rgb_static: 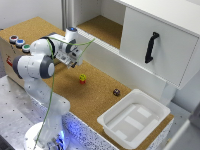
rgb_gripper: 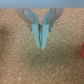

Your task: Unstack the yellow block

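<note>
Claw point(rgb_gripper: 42, 44) narrow, fingertips nearly touching, holding nothing, above cork surface point(rgb_static: 95, 100). Yellow block point(rgb_static: 82, 76) sits atop red block point(rgb_static: 83, 80), apart from claw.

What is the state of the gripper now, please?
Gripper: closed, holding nothing, above the cork surface.

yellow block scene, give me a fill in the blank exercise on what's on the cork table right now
1. The yellow block sits on top of a ____ block.
2. The white tub holds ____.
3. In the wrist view the claw has its fingertips ____, gripping nothing.
4. The small dark round object lies between the stacked blocks and the ____.

Missing words: red; nothing; together; white tub
</note>
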Motion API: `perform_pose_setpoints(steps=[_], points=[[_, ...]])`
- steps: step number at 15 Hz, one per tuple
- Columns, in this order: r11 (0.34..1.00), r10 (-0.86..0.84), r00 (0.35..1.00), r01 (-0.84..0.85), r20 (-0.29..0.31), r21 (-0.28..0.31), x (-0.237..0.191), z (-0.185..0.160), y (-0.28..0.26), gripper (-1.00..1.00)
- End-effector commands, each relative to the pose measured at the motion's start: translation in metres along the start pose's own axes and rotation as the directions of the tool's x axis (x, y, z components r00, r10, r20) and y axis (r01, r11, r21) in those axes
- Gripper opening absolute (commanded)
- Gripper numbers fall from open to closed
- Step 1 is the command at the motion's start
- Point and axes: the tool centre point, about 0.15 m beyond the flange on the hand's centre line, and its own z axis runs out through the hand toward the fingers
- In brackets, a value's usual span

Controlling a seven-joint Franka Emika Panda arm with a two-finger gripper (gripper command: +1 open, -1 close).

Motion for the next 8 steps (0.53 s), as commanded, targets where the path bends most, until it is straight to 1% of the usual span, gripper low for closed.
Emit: perform_pose_setpoints(steps=[1, 3, 5, 8], points=[[0.999, 0.038, 0.994, -0.038, -0.102, 0.004, 0.007, 0.028, 0.032, -1.00], [0.999, 0.039, 0.994, -0.040, -0.102, -0.005, 0.013, 0.035, 0.042, -1.00], [0.999, 0.050, 0.994, -0.050, -0.098, 0.003, 0.016, 0.039, 0.055, -1.00], [0.997, 0.080, 0.991, -0.081, -0.103, -0.009, 0.012, 0.034, 0.079, -1.00]])
